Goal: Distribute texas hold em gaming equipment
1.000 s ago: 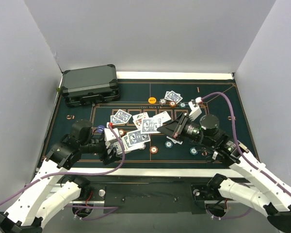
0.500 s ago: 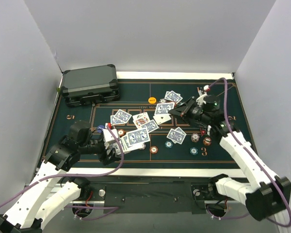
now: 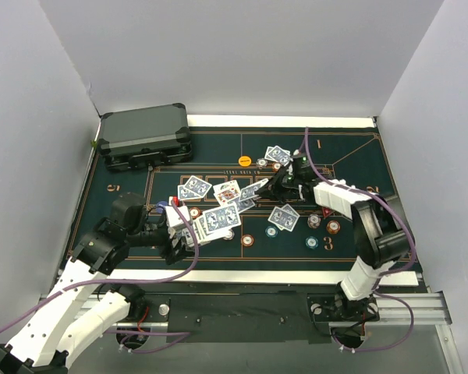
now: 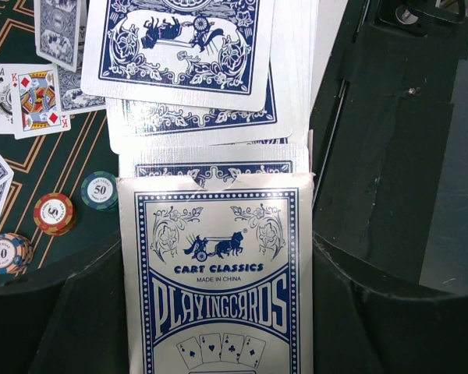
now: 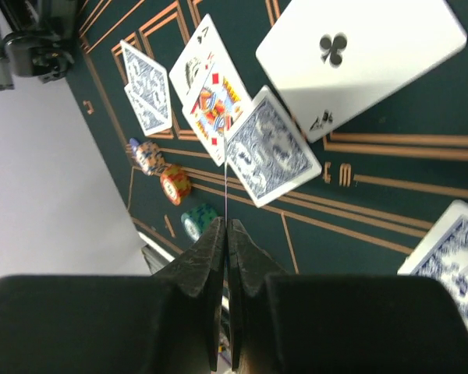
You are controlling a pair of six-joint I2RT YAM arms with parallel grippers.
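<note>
A grey case is seen lying flat at the far left corner of the green mat that covers the worktop. Nearer, the left end effector is clamped on a card box, with a finger pressed to each side. Blue-backed cards are fanned out of the box's open mouth, over the mat. Just left of the fan, three stacks of chips stand on the mat: one teal, one red, one striped.

More cards are scattered across the middle, mostly face down. A king of diamonds is turned face up among them, and an ace of clubs lies face up close by. The right end effector is held over this spread, its fingers together and pinched on a card seen edge-on.

Further right, a pair of face-down cards is ringed by chips. Another pair lies toward the rear, near an orange chip.
</note>
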